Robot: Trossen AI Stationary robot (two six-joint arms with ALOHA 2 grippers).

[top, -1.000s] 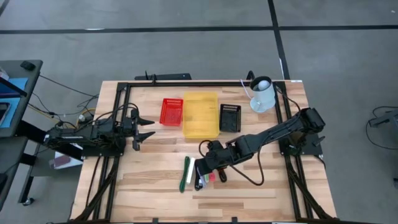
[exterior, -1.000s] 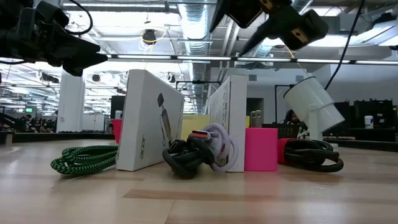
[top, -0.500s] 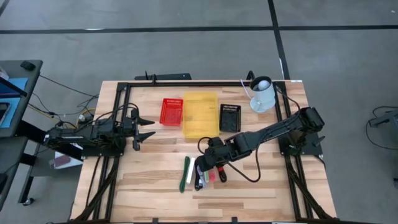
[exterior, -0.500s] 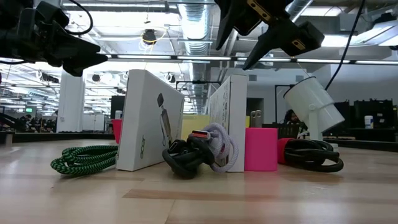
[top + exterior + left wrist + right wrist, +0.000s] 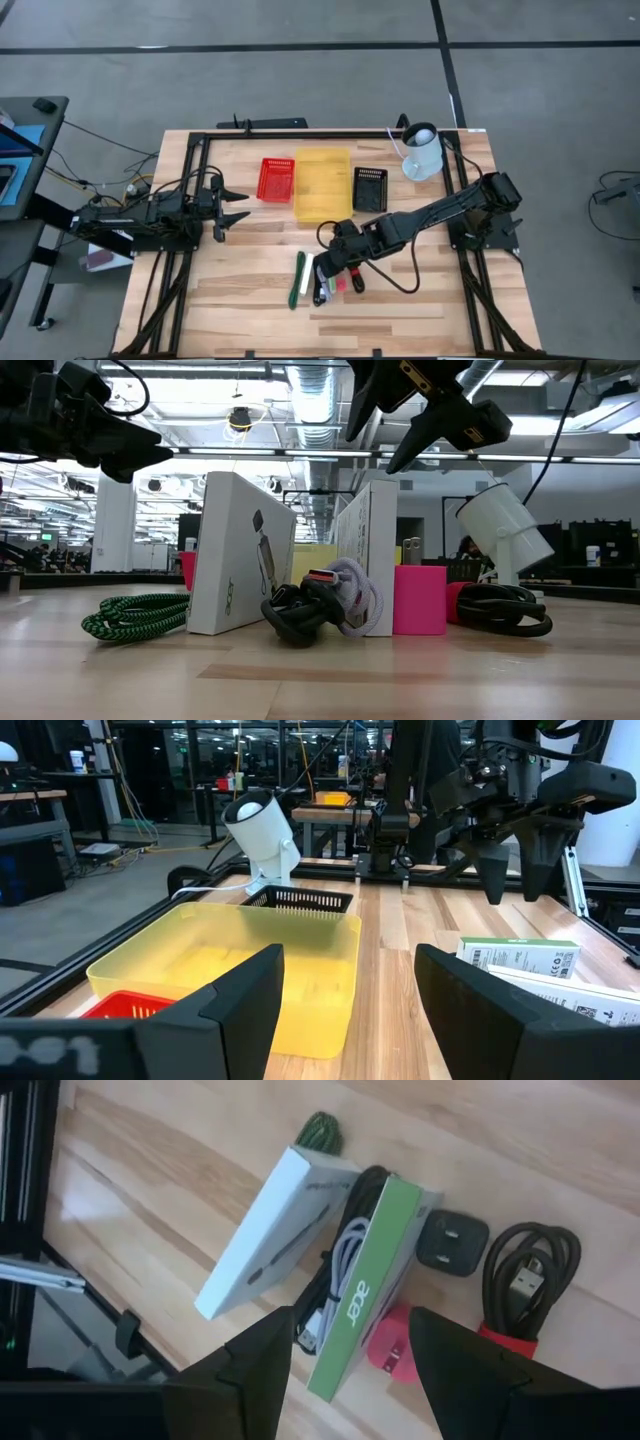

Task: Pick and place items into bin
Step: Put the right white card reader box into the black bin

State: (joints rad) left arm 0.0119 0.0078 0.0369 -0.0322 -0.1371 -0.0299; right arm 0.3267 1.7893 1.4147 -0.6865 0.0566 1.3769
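Note:
The items lie in a cluster near the table's front middle. They are a white box [image 5: 262, 1235] and a green-edged box [image 5: 372, 1285] standing on their edges, a white cable [image 5: 335, 1265] between the boxes, a green braided cable [image 5: 318, 1128], a black plug [image 5: 452, 1240], a black coiled cable with a red band [image 5: 530, 1275] and a pink block [image 5: 393, 1352]. My right gripper [image 5: 327, 270] hangs open above them, slanting down, touching nothing. My left gripper [image 5: 233, 205] waits open and level at the table's left side. The red [image 5: 276, 179], yellow [image 5: 322, 185] and black [image 5: 369, 188] bins stand at the back.
A white lamp [image 5: 421, 150] stands at the back right corner, beside the black bin. A black frame [image 5: 200, 150] runs along the table's edges. Bare wood lies in front of the items and between them and the bins.
My right gripper has rolled a little at the wrist and tipped its fingers further down over the items, staying open and in the same place. The items have not moved.

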